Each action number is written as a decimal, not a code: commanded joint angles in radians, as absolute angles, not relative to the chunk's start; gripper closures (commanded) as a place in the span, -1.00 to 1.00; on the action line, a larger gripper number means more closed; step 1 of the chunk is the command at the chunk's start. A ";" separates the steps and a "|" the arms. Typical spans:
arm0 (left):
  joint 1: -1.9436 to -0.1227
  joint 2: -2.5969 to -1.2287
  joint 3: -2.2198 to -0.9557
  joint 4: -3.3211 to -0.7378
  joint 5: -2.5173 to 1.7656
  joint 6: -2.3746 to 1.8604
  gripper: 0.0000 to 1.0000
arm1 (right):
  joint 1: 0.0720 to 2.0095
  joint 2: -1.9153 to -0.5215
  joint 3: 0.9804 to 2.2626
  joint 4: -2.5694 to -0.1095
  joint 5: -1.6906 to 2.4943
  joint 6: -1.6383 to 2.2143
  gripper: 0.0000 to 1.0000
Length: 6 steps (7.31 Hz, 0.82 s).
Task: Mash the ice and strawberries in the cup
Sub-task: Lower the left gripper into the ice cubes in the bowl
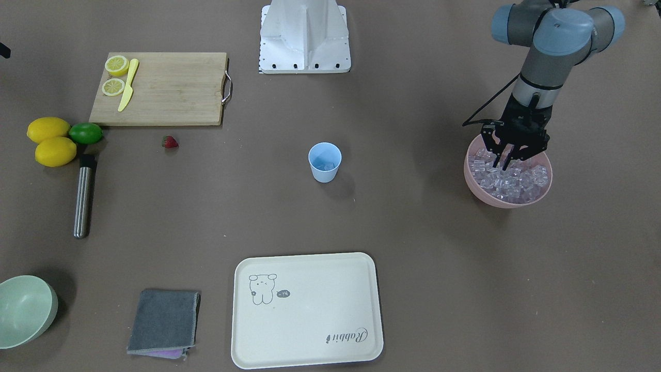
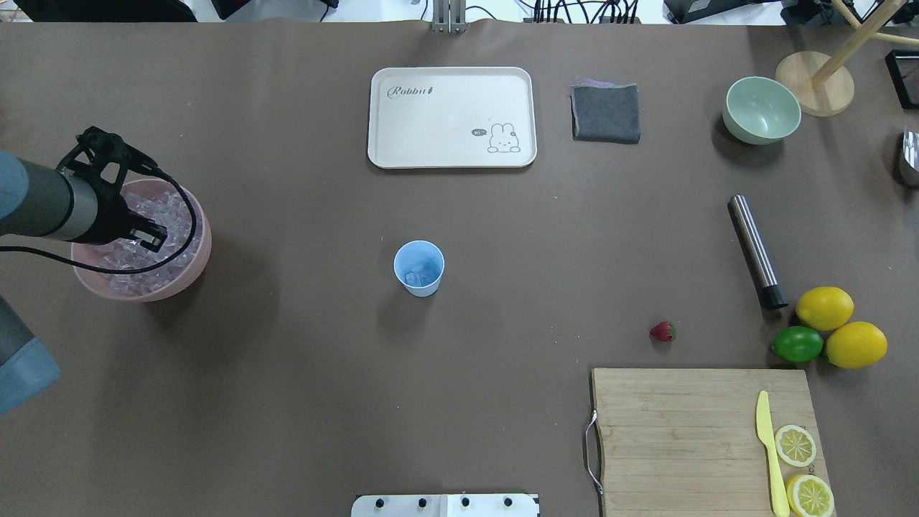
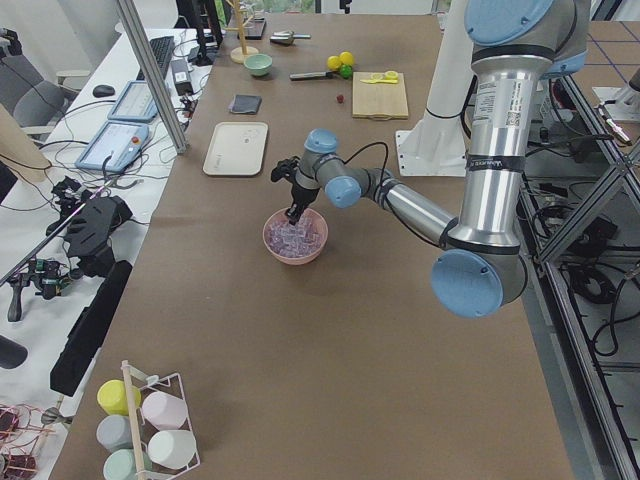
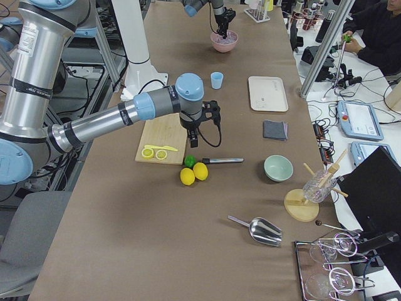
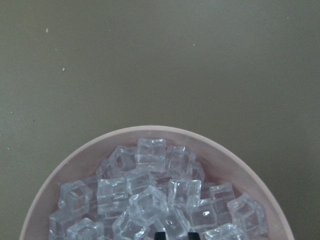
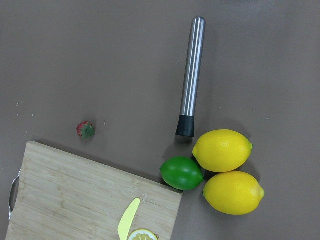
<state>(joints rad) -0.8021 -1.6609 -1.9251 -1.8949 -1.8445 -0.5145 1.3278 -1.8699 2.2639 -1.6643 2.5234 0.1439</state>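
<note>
Even, diffuse light from above; moderately bright, flat. Soft shadows beside cup (image 1: 325,161), pink bowl (image 1: 483,194) and green bowl (image 1: 26,310). Small glints on ice (image 5: 150,195) and metal rod (image 6: 192,75). Sharp focus throughout. Greenish cast in left wrist view.

The tips of my left gripper (image 1: 502,164) are just above the ice (image 5: 150,200), slightly apart. My right gripper (image 4: 193,142) is wide open.

Left gripper (image 1: 506,164) reaches low, pointing down — right gripper (image 4: 193,141) hangs higher.
</note>
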 commanded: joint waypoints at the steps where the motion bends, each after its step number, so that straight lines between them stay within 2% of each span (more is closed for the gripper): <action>1: -0.813 -1.707 -1.908 -1.875 -1.856 -0.515 0.38 | 1.327 -1.871 2.263 -1.664 2.525 0.146 -1.00; 2: -0.811 -1.706 -1.904 -1.875 -1.847 -0.526 -0.01 | 1.327 -1.871 2.263 -1.664 2.525 0.146 -1.00; 4: -0.804 -1.697 -1.894 -1.875 -1.812 -0.529 -0.14 | 1.327 -1.871 2.261 -1.664 2.525 0.146 -1.00; 6: -0.802 -1.697 -1.901 -1.875 -1.815 -0.531 -0.17 | 1.327 -1.871 2.261 -1.666 2.525 0.146 -1.00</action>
<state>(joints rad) -0.8038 -1.6977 -1.8958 -1.8745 -1.8137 -0.5293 1.3269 -1.8714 2.2614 -1.6647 2.5249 0.1457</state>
